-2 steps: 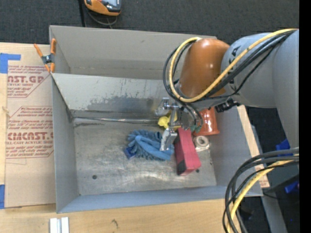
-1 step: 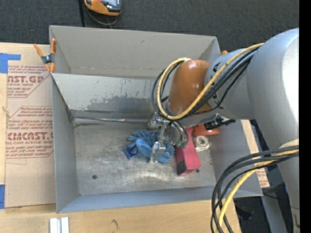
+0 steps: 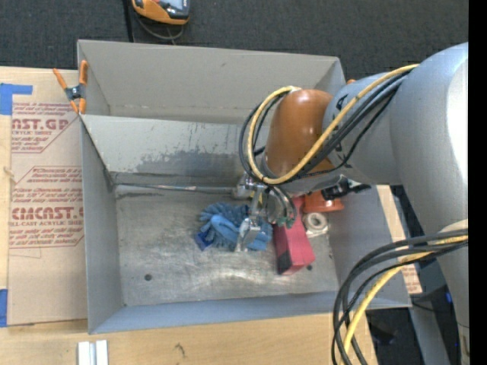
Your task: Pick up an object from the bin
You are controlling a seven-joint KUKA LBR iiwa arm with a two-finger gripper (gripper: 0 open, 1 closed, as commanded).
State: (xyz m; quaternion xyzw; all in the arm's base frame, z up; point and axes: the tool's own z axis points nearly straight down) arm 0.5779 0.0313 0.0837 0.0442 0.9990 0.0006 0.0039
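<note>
My gripper [image 3: 248,233] is low in the middle of the bin, down on the right part of a crumpled blue thing [image 3: 219,228] that looks like cloth or a glove. A pink-red block with a black end [image 3: 293,248] lies just to the right of the gripper, tilted. Beyond it, by the right wall, sits a small white tape roll [image 3: 315,222]. An orange-red thing [image 3: 319,201] lies behind the roll, partly hidden under the arm.
The arm with its orange cover and yellow-black cables reaches in from the right and covers the bin's back right part. The bare grey floor stretches to the left and front of the blue thing.
</note>
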